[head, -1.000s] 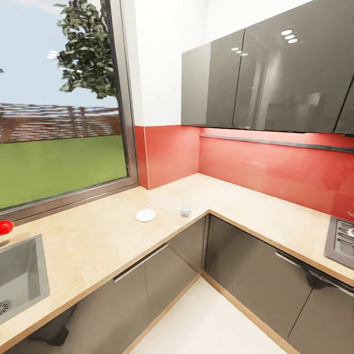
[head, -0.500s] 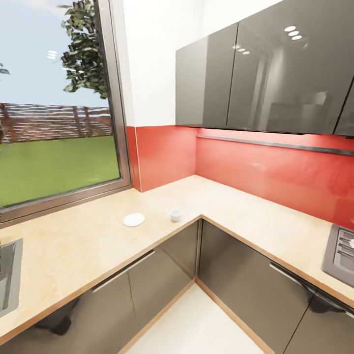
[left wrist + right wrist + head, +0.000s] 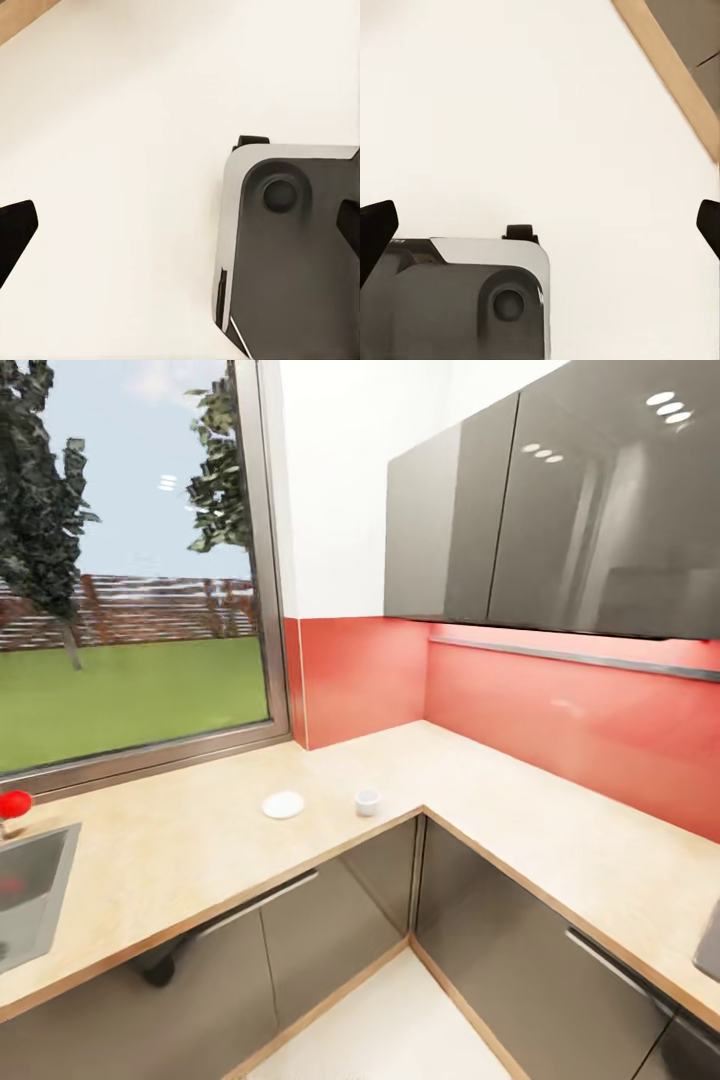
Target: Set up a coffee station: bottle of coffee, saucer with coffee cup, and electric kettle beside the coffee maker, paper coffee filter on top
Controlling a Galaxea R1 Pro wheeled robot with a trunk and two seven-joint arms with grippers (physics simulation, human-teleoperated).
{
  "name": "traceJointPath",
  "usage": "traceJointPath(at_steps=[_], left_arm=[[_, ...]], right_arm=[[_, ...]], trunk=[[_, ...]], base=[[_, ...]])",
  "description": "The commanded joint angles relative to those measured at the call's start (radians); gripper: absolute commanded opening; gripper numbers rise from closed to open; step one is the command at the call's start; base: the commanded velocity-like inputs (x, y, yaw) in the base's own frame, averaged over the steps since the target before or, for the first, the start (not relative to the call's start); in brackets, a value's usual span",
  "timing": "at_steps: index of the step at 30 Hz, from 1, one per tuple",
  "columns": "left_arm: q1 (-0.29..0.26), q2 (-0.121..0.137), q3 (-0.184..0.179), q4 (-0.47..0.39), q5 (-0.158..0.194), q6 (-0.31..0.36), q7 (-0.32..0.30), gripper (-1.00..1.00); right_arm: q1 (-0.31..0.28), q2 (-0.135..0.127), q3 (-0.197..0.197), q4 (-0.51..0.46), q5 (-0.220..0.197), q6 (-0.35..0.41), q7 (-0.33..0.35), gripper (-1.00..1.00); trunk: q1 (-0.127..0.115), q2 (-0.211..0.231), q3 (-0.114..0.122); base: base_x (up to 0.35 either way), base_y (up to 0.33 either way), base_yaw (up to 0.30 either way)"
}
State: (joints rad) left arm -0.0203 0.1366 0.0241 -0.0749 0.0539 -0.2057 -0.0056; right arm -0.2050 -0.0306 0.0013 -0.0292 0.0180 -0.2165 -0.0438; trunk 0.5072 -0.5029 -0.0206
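White saucer (image 3: 283,804) and coffee cup (image 3: 368,801) sitting apart on the beige countertop (image 3: 190,850) near the corner, well away from both claws. Left gripper (image 3: 180,225) and right gripper (image 3: 540,225) spread wide over pale floor (image 3: 510,112), seemingly holding nothing.

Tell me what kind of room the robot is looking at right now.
A home kitchen, most likely: an L-shaped countertop with dark cabinets below and above, a red backsplash, and a sink under a big window. A saucer and a coffee cup sit apart on the counter.
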Motion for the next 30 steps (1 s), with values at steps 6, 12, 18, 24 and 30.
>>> traceJointPath(at_steps=[6,12,18,24,30], left_arm=[[-0.001,0.0,0.003,0.001,0.008,-0.003,-0.001,1.0],[-0.001,0.0,0.004,0.001,0.008,-0.004,-0.001,1.0],[-0.001,0.0,0.002,0.001,0.005,-0.005,-0.001,1.0],[-0.001,0.0,0.001,0.0,0.002,-0.006,-0.001,1.0],[-0.001,0.0,0.001,0.0,0.0,-0.006,-0.001,1.0]], right_arm=[[-0.001,0.0,0.0,0.0,0.003,-0.003,-0.002,1.0],[-0.001,0.0,0.0,0.0,0.005,-0.003,0.0,1.0],[-0.001,0.0,0.0,0.0,0.005,-0.003,0.001,1.0],[-0.001,0.0,0.001,0.0,0.005,-0.004,0.001,1.0],[-0.001,0.0,0.002,0.0,0.005,-0.005,-0.001,1.0]], trunk=[[0.0,-0.002,-0.002],[0.0,-0.002,-0.002],[0.0,-0.002,-0.002],[0.0,-0.002,-0.002],[0.0,-0.002,-0.005]], base=[[-0.194,-0.263,0.172],[-0.269,-0.195,0.016],[-0.235,-0.129,0.001],[-0.017,-0.006,0.0],[0.0,0.0,0.138]])
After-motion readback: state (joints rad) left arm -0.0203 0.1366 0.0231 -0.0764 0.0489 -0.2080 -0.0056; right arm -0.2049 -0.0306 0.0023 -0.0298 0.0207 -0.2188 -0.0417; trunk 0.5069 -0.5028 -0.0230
